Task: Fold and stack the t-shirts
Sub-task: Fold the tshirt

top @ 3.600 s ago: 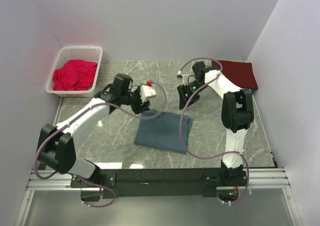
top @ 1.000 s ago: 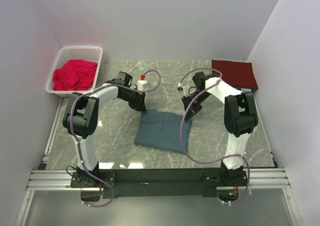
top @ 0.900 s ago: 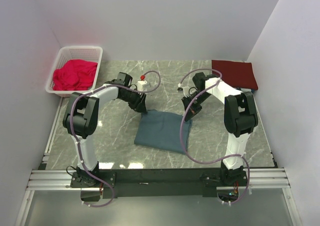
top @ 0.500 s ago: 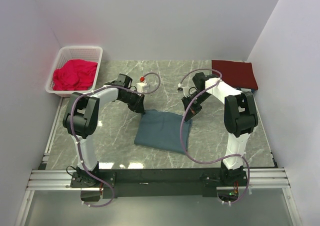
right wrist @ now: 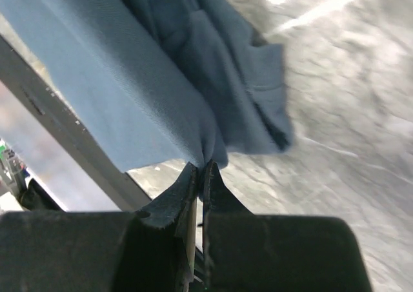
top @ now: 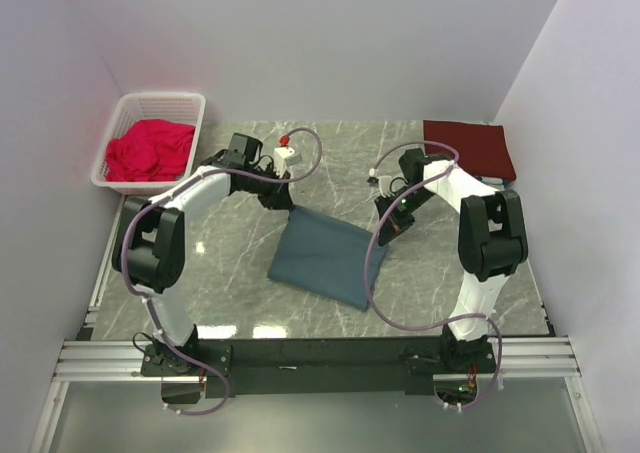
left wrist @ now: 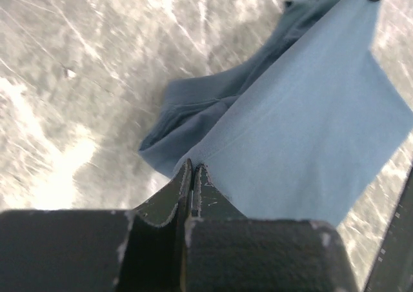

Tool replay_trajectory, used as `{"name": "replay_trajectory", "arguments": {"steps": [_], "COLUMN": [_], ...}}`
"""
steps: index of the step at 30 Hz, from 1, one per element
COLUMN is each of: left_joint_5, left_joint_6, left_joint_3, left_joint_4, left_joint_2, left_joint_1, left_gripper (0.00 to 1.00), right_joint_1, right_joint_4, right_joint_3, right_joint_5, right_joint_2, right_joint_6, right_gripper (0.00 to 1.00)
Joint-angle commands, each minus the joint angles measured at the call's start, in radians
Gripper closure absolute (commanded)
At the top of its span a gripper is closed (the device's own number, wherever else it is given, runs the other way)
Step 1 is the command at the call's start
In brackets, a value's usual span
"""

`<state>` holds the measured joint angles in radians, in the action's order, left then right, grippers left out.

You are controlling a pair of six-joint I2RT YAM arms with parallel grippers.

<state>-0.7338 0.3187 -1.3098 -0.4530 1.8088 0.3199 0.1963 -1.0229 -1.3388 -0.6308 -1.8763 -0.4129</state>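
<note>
Raised and pulled taut since a second ago by left gripper [left wrist: 192, 171] and right gripper [right wrist: 201, 169], both clamped on far corners of slate t-shirt [top: 322, 258]. Bare table [top: 200, 273] beyond its edges. Maroon t-shirt [top: 470, 148] flat at far-right corner.

Pale lilac walls [top: 300, 33] enclose a grey veined marble tabletop [top: 215, 298] under even light.

slate-blue t-shirt [top: 325, 258]; maroon t-shirt [top: 475, 148]; white basket [top: 165, 97]; grey marbled table [top: 200, 273]
</note>
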Motion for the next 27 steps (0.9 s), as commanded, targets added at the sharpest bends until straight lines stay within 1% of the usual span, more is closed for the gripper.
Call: {"name": "replay_trajectory", "arguments": {"steps": [1, 3, 7, 13, 14, 21, 23, 24, 25, 26, 27], "left_joint_5": [0.045, 0.065, 0.085, 0.129, 0.138, 0.211, 0.229, 0.234, 0.222, 0.185, 0.151], "left_joint_6": [-0.003, -0.016, -0.056, -0.125, -0.133, -0.196, -0.211, -0.236, -0.248, -0.282, -0.299], "left_joint_3": [-0.058, -0.081, -0.163, -0.230, -0.229, -0.209, -0.201, -0.198, -0.194, -0.194, -0.190], "left_joint_4": [0.072, 0.086, 0.122, 0.160, 0.163, 0.149, 0.146, 0.151, 0.157, 0.161, 0.168], "left_joint_2": [0.052, 0.096, 0.178, 0.299, 0.303, 0.287, 0.270, 0.265, 0.256, 0.236, 0.221], "left_joint_1": [-0.008, -0.008, -0.008, -0.004, -0.004, -0.019, -0.028, -0.034, -0.056, -0.068, -0.085], "left_gripper": [0.99, 0.99, 0.99, 0.99, 0.99, 0.99, 0.94, 0.84, 0.80, 0.75, 0.65], "right_joint_1": [-0.055, -0.087, -0.104, -0.104, -0.103, -0.098, -0.095, -0.095, -0.095, -0.095, -0.100], "right_joint_4": [0.029, 0.043, 0.093, 0.155, 0.159, 0.152, 0.149, 0.144, 0.129, 0.120, 0.116], "right_joint_3": [0.001, -0.003, -0.011, -0.105, -0.140, -0.312, -0.368, -0.387, -0.407, -0.437, -0.442], "right_joint_5": [0.080, 0.109, 0.180, 0.282, 0.310, 0.362, 0.355, 0.349, 0.332, 0.318, 0.307], "right_joint_2": [-0.010, -0.026, -0.075, -0.190, -0.204, -0.306, -0.323, -0.323, -0.323, -0.317, -0.304], "right_joint_6": [-0.013, -0.012, 0.002, 0.051, 0.055, 0.074, 0.080, 0.092, 0.100, 0.106, 0.114], "right_gripper": [1.00, 1.00, 1.00, 1.00, 1.00, 1.00, 0.91, 0.85, 0.72, 0.67, 0.64]}}
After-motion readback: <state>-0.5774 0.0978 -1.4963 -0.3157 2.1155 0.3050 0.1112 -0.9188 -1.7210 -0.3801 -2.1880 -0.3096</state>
